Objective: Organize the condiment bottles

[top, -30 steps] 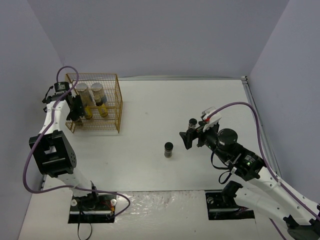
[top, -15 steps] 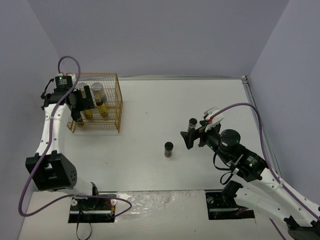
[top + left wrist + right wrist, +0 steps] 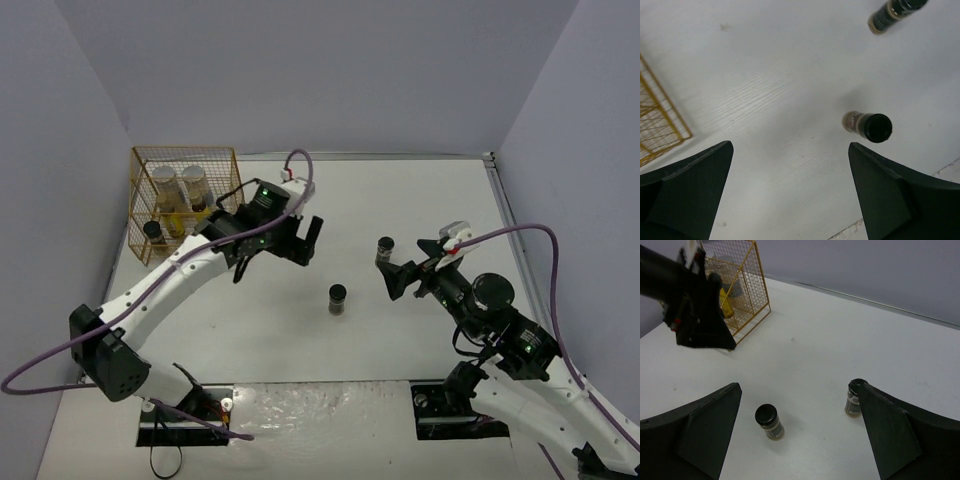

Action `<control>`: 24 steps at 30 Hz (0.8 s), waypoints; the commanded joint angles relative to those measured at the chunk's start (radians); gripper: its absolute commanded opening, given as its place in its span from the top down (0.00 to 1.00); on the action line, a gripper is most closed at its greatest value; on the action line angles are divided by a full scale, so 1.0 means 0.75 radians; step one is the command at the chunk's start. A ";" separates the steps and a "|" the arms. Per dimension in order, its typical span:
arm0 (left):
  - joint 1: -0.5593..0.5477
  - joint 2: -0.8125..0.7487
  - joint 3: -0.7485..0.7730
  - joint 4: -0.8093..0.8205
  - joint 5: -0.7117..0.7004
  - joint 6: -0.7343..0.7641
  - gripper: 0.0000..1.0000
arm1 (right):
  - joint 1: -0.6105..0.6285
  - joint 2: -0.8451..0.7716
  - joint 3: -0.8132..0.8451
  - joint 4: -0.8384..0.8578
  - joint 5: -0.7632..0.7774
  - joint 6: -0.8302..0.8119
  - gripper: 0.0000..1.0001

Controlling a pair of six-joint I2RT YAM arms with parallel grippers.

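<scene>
L claw gaping, empty; we see one dark jar beyond its right fingertip. R claw released too; second jar beside its fingertip.

You have a gold wire basket with a square grid at the far left of the white, faintly wood-grained table. In it, the left pale jar and right pale jar wear silver lids, beside a yellow bottle. The near dark jar and right dark jar have black lids. A purple cable loops at the right.
</scene>
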 commanded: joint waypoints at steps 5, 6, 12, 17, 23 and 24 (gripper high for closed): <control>-0.300 0.206 0.079 0.170 -0.086 -0.047 0.03 | -0.001 -0.138 0.063 0.002 0.105 0.003 0.00; -0.318 0.227 0.082 0.174 -0.086 -0.049 0.03 | -0.001 -0.151 0.064 -0.003 0.109 0.003 0.00; -0.351 0.302 0.089 0.183 -0.086 -0.071 0.07 | -0.001 -0.207 0.066 -0.031 0.143 0.000 0.00; -0.381 0.361 0.074 0.198 -0.086 -0.088 0.12 | -0.001 -0.225 0.068 -0.043 0.157 0.002 0.00; -0.386 0.433 0.051 0.236 -0.086 -0.118 0.22 | -0.001 -0.244 0.064 -0.054 0.167 0.002 0.00; -0.386 0.443 0.054 0.235 -0.086 -0.121 0.24 | -0.001 -0.246 0.064 -0.056 0.168 0.004 0.00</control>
